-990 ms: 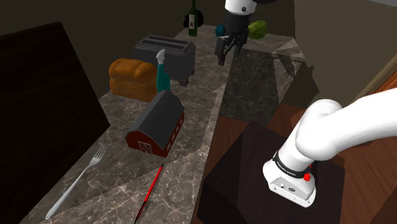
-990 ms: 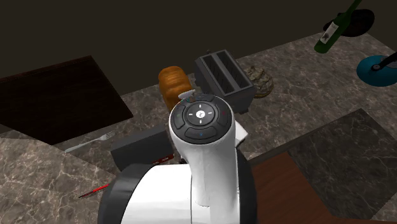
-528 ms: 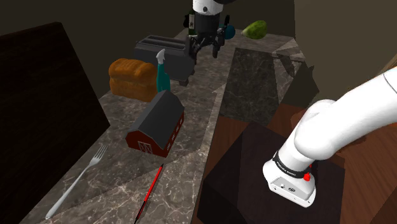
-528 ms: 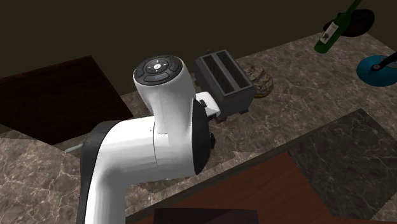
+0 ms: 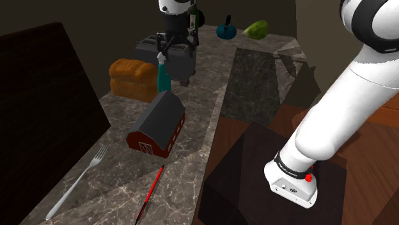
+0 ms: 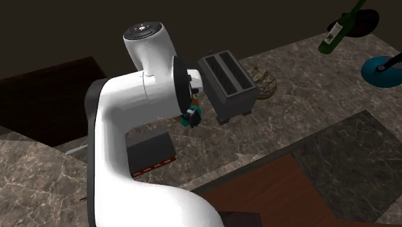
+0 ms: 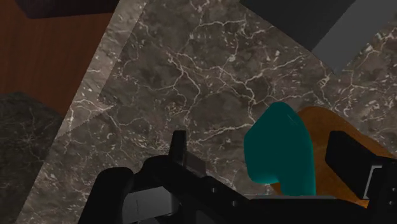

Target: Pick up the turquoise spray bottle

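From the shoulder view, the spray bottle [image 5: 162, 75] stands upright on the marble worktop [image 5: 203, 102]. It is just in front of the toaster [image 5: 184, 64], beside the loaf of bread [image 5: 133, 78] and behind the red toy barn [image 5: 156, 124]. Its body is turquoise and its spray head is pale. The tool [image 5: 176, 46] hangs right above that head with its two fingers spread apart, gripping nothing.

By its look the bottle is light, stiff plastic, smooth-sided and tall on a small base. I judge it easy to knock over and apt to slip. The best hold seems to be the body just under the head, squeezed across its narrower sides. The trigger and nozzle would give poor purchase.

In the second exterior view the white arm [image 6: 142, 109] stands in front of most of the scene. A small turquoise patch [image 6: 192, 117], most likely the bottle, peeks out at the arm's edge. It lies between the toaster [image 6: 229, 78] and the toy barn [image 6: 151, 151].

In the wrist view the tool [image 7: 261, 153] is wide open. The turquoise body [image 7: 280, 149] sits between the black fingers [image 7: 179, 149], nearer the finger on the bread's side. There is a gap on each side, so nothing is clasped. The brown loaf [image 7: 321, 127] shows just behind the bottle, with veined worktop [image 7: 191, 70] beyond. The tool would need to centre over the bottle before closing, or one finger may push it over.
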Robot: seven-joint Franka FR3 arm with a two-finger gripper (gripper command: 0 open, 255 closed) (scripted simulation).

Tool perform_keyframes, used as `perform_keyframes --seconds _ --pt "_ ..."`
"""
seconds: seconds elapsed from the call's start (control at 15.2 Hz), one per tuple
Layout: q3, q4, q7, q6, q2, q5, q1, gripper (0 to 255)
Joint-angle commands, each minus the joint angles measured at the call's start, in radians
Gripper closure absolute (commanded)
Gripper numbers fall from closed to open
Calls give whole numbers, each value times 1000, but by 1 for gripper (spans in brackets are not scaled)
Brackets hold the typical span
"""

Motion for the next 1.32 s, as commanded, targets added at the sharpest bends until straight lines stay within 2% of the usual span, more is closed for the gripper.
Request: perform_keyframes --seconds 0.0,0.4,0.46,0.92,1.06,1.12,1.25 --pt "12 98 89 -22 90 -27 6 0" --pt "6 498 305 -146 404 -115 64 0" --pt "3 511 309 -151 413 -117 67 0" --pt "1 377 320 -38 391 -111 54 0" --pt "1 377 320 -38 391 -111 54 0" --pt "1 378 319 -39 391 -111 54 255" --pt "1 376 319 -38 390 -110 54 255"
